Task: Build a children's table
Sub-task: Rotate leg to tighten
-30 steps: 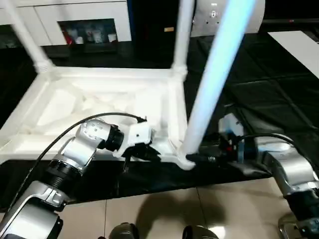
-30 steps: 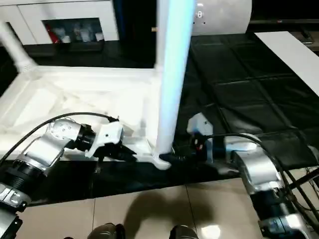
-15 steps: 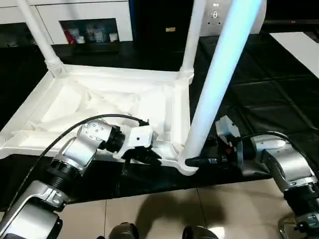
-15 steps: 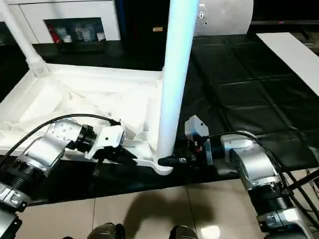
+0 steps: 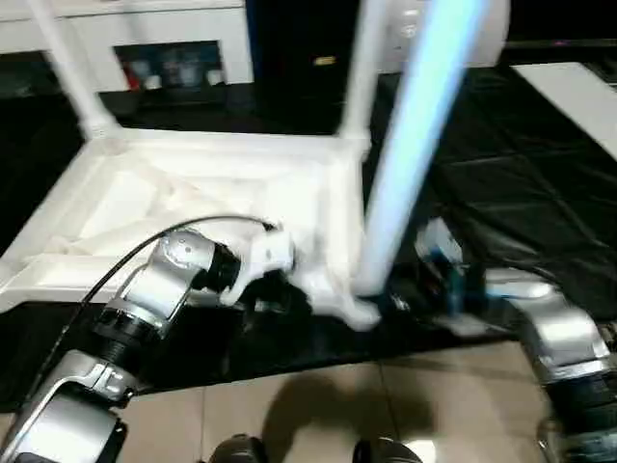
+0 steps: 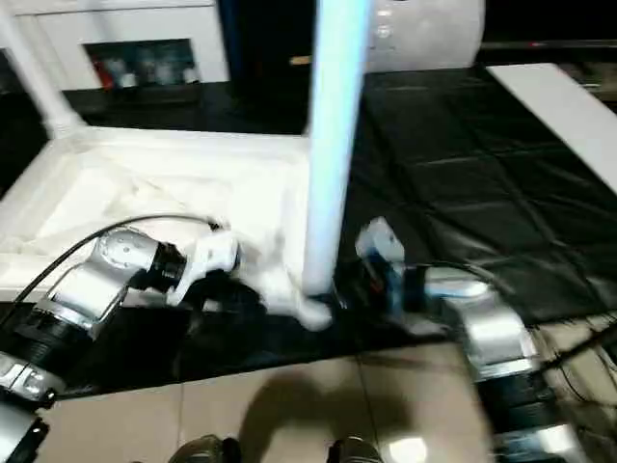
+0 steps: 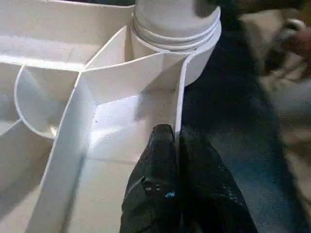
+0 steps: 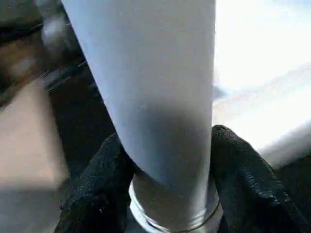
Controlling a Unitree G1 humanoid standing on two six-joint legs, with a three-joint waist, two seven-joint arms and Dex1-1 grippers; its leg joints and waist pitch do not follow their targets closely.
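The children's table lies upside down on a black mat, its white ribbed top (image 5: 193, 193) facing up. Two legs stand in the far corner sockets, one at the left (image 5: 67, 68) and one at the right (image 5: 359, 72). A third leg (image 5: 410, 145) rises from the near right socket (image 7: 175, 29). My left gripper (image 5: 280, 299) is shut on the top's thin rim wall (image 7: 177, 97) just beside that socket. My right gripper (image 5: 390, 301) is shut on the near leg's base (image 8: 155, 97), a black finger (image 8: 104, 165) pressed on each side.
The black mat (image 5: 521, 174) stretches off to the right, with a white board (image 5: 578, 87) at its far right edge. A white cabinet (image 5: 174, 39) stands behind the table. Tiled floor (image 5: 318, 405) and my feet (image 5: 241, 449) lie below the mat's near edge.
My right gripper's fingers have drawn in around the near leg's base. The left gripper keeps its hold on the rim. The camera has shifted a little.
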